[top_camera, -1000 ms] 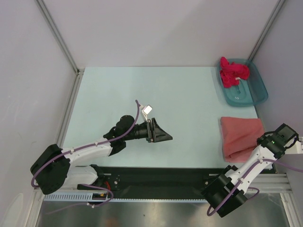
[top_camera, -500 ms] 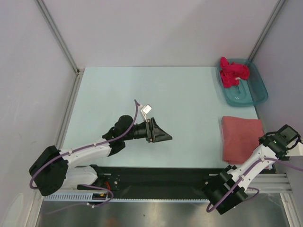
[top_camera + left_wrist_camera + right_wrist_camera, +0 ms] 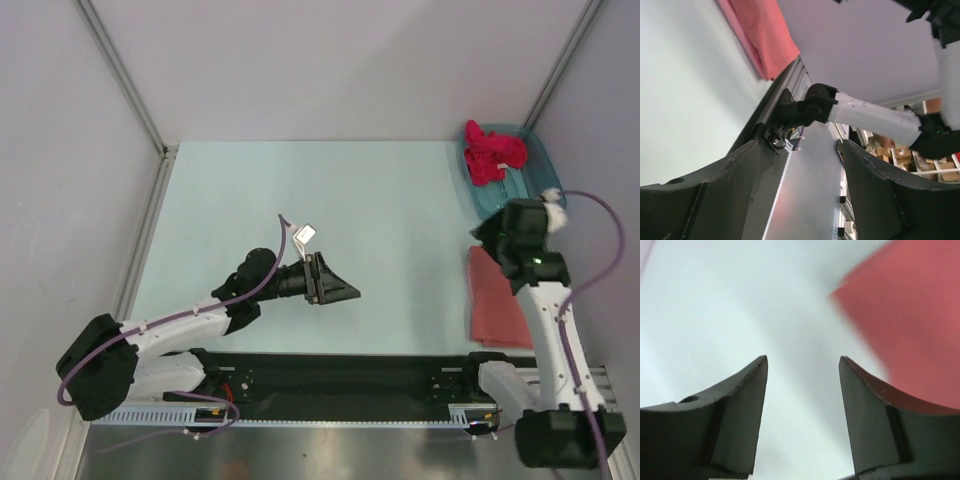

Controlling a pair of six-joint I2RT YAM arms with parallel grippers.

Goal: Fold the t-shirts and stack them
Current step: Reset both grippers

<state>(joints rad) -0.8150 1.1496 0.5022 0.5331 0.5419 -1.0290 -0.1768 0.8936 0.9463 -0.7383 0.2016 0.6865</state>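
Black metal rail [image 3: 330,375] runs along the near edge of the table [image 3: 300,190], with both arm bases bolted to it; from the left base the left arm reaches forward and rightward over the pale mint surface; the left gripper [image 3: 350,293] hovers well above the surface near the table's middle, pointing right, its fingers [image 3: 732,170] spread apart with nothing between them; through that gap the left wrist view looks along the table to the rail and the foot of the right arm.

On the right side, close to the near edge, lies the salmon-coral t-shirt [image 3: 497,305], folded into a flat rectangle; its long sides run near to far; whether another shirt lies folded under it cannot be told. The right arm rises from its base and bends over this shirt; the right gripper [image 3: 484,237] sits over the shirt's far left corner, facing down; its fingers [image 3: 735,395] stand apart and grip nothing; the right wrist view, blurred, shows bare table on the left and the shirt's edge on the right.

Farther back, at the far right corner, stands the teal tub [image 3: 535,150]; the magenta t-shirt [image 3: 492,152] lies crumpled in its far end.
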